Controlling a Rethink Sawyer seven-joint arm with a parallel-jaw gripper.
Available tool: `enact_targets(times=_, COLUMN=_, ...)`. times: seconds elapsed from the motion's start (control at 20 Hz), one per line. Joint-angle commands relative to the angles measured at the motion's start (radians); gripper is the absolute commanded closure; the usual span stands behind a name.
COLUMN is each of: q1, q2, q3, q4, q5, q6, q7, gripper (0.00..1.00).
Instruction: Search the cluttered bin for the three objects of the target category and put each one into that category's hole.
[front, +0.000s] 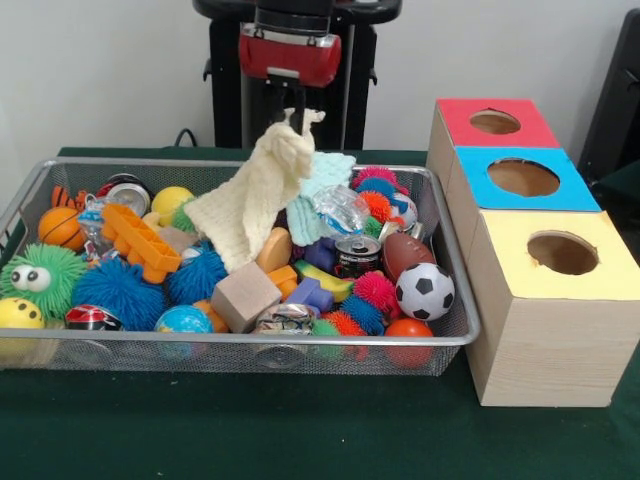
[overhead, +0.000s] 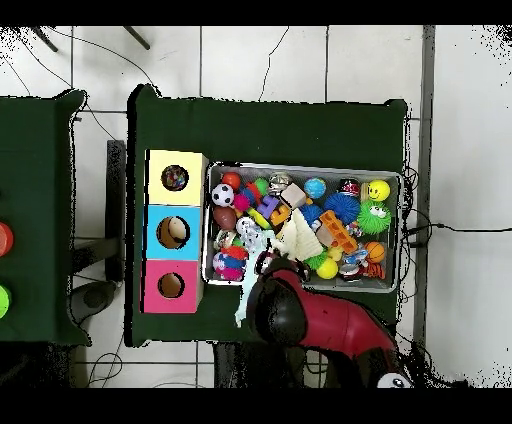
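Observation:
My gripper (front: 288, 116) hangs over the back middle of the wire bin (front: 250, 340), shut on the top corner of a cream knitted cloth (front: 255, 200). The cloth is lifted and drapes down onto the toys. A pale teal knitted cloth (front: 325, 182) lies right beside it, against the cream one. To the right stands the wooden box with a red-topped hole (front: 495, 122), a blue-topped hole (front: 523, 177) and a yellow-topped hole (front: 562, 252). In the overhead view the red arm (overhead: 290, 310) covers the gripper, and the cream cloth (overhead: 298, 238) shows in the bin.
The bin is packed: a soccer ball (front: 424, 291), brown football (front: 405, 252), soda can (front: 357, 256), wooden block (front: 244, 296), orange plastic toy (front: 140, 242), blue fuzzy ball (front: 118, 292) and green fuzzy ball with eyes (front: 40, 277). The box touches the bin's right side.

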Motion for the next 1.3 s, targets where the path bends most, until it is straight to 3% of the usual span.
enact_targets(times=0.05, q1=-0.061, q2=0.052, q3=0.056, q4=0.032, q5=0.005, q6=-0.01, q7=0.138, gripper=1.0)
enact_targets(times=0.45, q1=-0.069, q2=0.085, q3=0.061, q4=-0.015, q5=-0.014, q6=-0.001, q7=0.106, gripper=1.0)
enact_targets(times=0.5, q1=-0.086, q2=0.084, q3=0.076, q4=-0.008, q5=-0.028, q6=-0.039, q7=0.106, gripper=0.0)
enact_targets(times=0.65, q1=-0.108, q2=0.079, q3=0.094, q4=-0.008, q5=-0.035, q6=-0.05, q7=0.101, gripper=0.0)
enact_targets(times=0.75, q1=-0.076, q2=0.05, q3=0.065, q4=-0.038, q5=-0.036, q6=0.029, q7=0.064, gripper=0.0)
enact_targets(times=0.85, q1=-0.091, q2=0.039, q3=0.08, q4=-0.035, q5=-0.032, q6=0.049, q7=0.055, gripper=0.0)
enact_targets(times=1.1, q1=-0.161, q2=0.038, q3=0.145, q4=-0.039, q5=-0.037, q6=0.084, q7=0.012, gripper=0.0)
enact_targets(times=1.3, q1=-0.265, q2=0.062, q3=0.231, q4=-0.041, q5=-0.054, q6=0.096, q7=-0.033, gripper=0.0)
